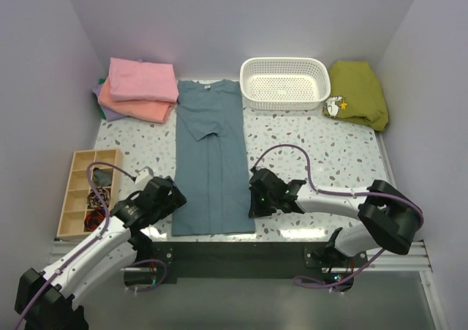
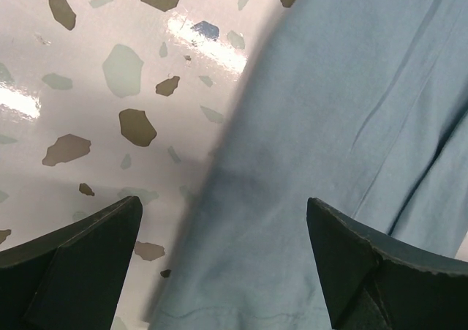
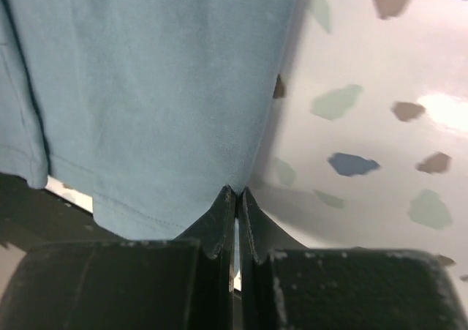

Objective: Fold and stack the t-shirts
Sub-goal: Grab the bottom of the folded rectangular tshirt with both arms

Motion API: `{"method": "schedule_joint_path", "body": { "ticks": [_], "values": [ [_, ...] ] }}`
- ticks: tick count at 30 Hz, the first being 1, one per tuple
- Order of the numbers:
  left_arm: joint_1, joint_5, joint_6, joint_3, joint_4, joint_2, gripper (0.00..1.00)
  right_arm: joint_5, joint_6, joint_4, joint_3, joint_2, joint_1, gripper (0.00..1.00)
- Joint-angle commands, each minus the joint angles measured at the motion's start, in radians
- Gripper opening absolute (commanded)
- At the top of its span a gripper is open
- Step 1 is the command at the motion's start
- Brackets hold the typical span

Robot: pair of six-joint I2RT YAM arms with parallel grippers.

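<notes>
Right tool (image 3: 235, 192): jaws pressed together, tips right on the right side edge of the blue-grey t-shirt (image 1: 210, 162), just up from the hem. The cloth edge runs into the tips and puckers slightly there, so I read it as a nip on that edge. Can't see fabric between the pads for certain.

Left tool (image 2: 223, 205): jaws wide, holding nothing. It straddles the shirt's left side edge near the hem, one finger over bare surface (image 2: 73, 66), the other over cloth. No grip yet.

Shirt lies flat mid-surface, long axis running near edge to far edge, hem at the near edge, collar toward the far edge. Sides look already folded in, so it's a narrow strip. It sits between the two tools. Left arm is on the left hem corner and right arm on the right, both about equally close.

Judgement: next is the lengthwise fold, hem carried away from the arm bases toward the collar. That depends on both tools holding matching corners. The left one needs to shut first or the hem goes up skewed.

Folded stack (image 1: 142, 88) has pink on top, salmon-orange under it and lavender peeking out below. It sits at the far-left corner, just beside the collar end, so the left arm is the nearer one for stacking.
</notes>
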Motion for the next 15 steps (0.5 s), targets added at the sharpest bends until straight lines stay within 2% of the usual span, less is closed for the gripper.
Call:
{"method": "schedule_joint_path", "body": {
  "ticks": [1, 6, 7, 8, 9, 11, 15],
  "values": [
    [-0.007, 0.026, 0.003, -0.001, 0.014, -0.007, 1.00, 0.103, -0.014, -0.111, -0.022, -0.039, 0.002, 0.00],
    [-0.014, 0.036, 0.018, 0.001, 0.036, 0.013, 1.00, 0.112, -0.016, -0.113, -0.025, -0.032, 0.004, 0.01],
    [-0.017, 0.043, 0.024, -0.002, 0.046, 0.019, 1.00, 0.098, -0.019, -0.105, -0.023, -0.030, 0.002, 0.05],
    [-0.017, 0.048, 0.034, -0.004, 0.062, 0.027, 1.00, 0.085, -0.040, -0.096, -0.017, -0.035, 0.002, 0.15],
    [-0.019, 0.051, 0.056, -0.004, 0.088, 0.048, 1.00, 0.087, -0.046, -0.094, -0.011, -0.036, 0.002, 0.32],
    [-0.019, 0.039, 0.078, 0.022, 0.094, 0.079, 1.00, 0.097, -0.074, -0.131, 0.015, -0.049, 0.002, 0.40],
    [-0.022, 0.043, 0.141, 0.077, 0.122, 0.181, 1.00, 0.217, -0.105, -0.218, 0.061, -0.122, 0.002, 0.59]
  ]
}}
